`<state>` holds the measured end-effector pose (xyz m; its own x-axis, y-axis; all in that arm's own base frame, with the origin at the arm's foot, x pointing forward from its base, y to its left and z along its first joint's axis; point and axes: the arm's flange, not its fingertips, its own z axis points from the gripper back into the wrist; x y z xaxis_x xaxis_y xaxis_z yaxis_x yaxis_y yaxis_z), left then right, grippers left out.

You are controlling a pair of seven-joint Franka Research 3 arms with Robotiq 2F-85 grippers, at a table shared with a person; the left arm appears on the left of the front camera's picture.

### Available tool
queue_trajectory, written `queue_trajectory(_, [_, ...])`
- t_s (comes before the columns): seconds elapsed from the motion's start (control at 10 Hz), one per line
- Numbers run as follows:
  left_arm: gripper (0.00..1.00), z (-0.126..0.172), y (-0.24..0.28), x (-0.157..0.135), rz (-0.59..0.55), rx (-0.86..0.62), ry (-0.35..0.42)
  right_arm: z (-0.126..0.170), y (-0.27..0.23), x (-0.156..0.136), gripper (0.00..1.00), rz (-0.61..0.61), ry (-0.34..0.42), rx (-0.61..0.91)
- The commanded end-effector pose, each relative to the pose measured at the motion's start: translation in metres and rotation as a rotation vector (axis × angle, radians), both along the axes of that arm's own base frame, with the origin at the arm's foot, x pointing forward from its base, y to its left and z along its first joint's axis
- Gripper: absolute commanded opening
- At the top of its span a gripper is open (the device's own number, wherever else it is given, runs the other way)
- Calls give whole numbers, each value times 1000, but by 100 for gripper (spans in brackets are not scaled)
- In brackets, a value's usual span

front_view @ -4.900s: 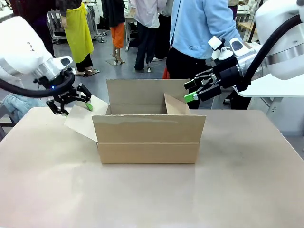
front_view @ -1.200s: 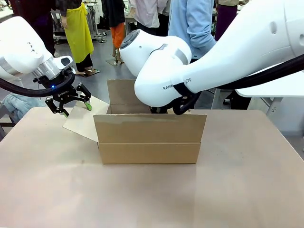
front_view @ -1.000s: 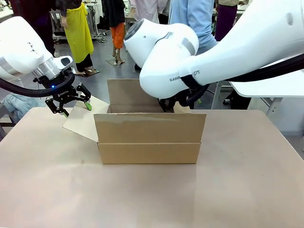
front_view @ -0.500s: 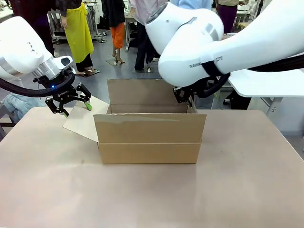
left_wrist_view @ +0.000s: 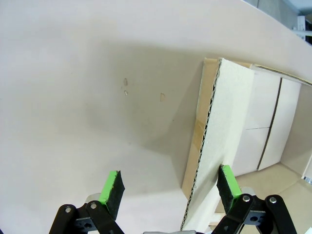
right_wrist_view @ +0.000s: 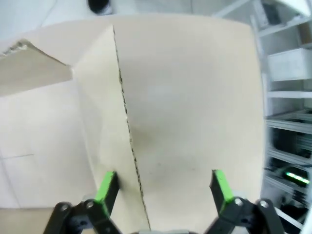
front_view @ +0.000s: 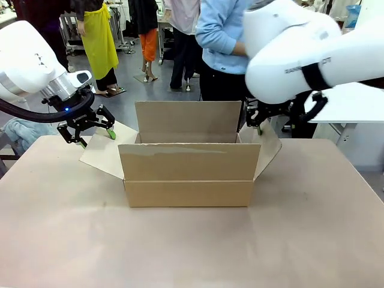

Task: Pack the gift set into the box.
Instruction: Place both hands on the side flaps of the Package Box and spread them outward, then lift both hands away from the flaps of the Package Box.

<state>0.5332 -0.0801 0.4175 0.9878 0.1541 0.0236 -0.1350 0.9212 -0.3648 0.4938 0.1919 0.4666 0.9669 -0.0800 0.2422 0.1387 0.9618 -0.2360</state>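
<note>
1. The brown corrugated cardboard box (front_view: 189, 180) stood mid-table on the beige table (front_view: 312, 240), with its four flaps open.
2. At the box's left end, the left gripper (front_view: 88, 133) was spread wide and released, astride the edge of the out-turned left flap (left_wrist_view: 234, 122).
3. At the box's right end, the right gripper (right_wrist_view: 161, 187) was equally spread, gripping nothing, astride the right flap (right_wrist_view: 97, 122).
4. A person in a light blue top (front_view: 219, 36) stood behind the box.
</note>
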Motion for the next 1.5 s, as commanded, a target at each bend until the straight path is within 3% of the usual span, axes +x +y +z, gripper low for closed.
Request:
queue_trajectory(0.0, [100, 3, -1, -1, 15, 14, 3, -22, -43, -14, 100, 97, 26, 246])
queue_trajectory(0.2, [100, 3, -1, -1, 15, 14, 3, -53, -77, -18, 100, 105, 33, 505])
queue_trajectory(0.3, [100, 3, -1, -1, 15, 14, 3, -62, -79, -19, 100, 77, 41, 513])
queue_trajectory(0.4, [100, 3, -1, -1, 15, 14, 3, -38, -61, -5, 100, 47, -22, 345])
queue_trajectory(1.4, [100, 3, -1, -1, 15, 14, 3, -38, -61, -5, 100, 47, -22, 345])
